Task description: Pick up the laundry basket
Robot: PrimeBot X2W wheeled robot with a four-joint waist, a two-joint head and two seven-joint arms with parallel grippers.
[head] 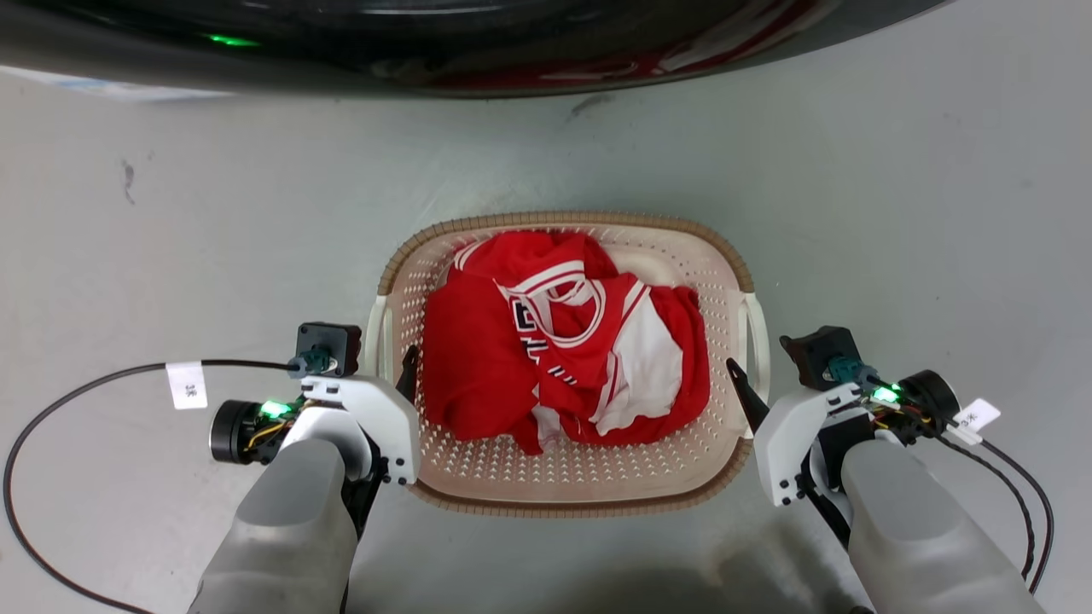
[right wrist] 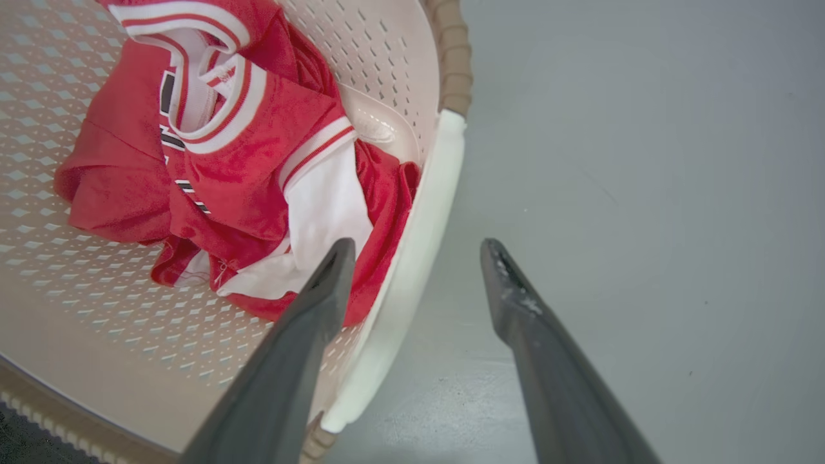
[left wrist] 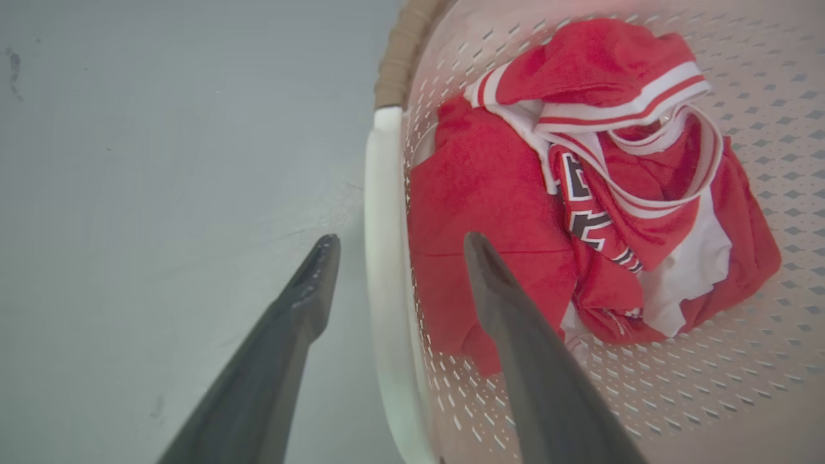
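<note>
Spreading across every view is a pale grey floor point(head: 896, 170), with the dark curved front of a large machine point(head: 426, 43) along the top edge of the head view. The laundry basket point(head: 563, 477) sits on the floor directly before the robot, between its two arms and apart from the machine. A crumpled red and white garment point(head: 478, 367) with dark lettering lies inside it.

The left gripper point(left wrist: 399, 240) is spread wide astride the white left handle point(left wrist: 383, 193), one finger outside the basket and one inside above the garment. The right gripper point(right wrist: 417, 245) straddles the white right handle point(right wrist: 438, 167) in the same way, parted and grasping nothing. Whether any finger touches a handle cannot be told. Thin black cables point(head: 51, 426) with white tags loop from both wrists.
</note>
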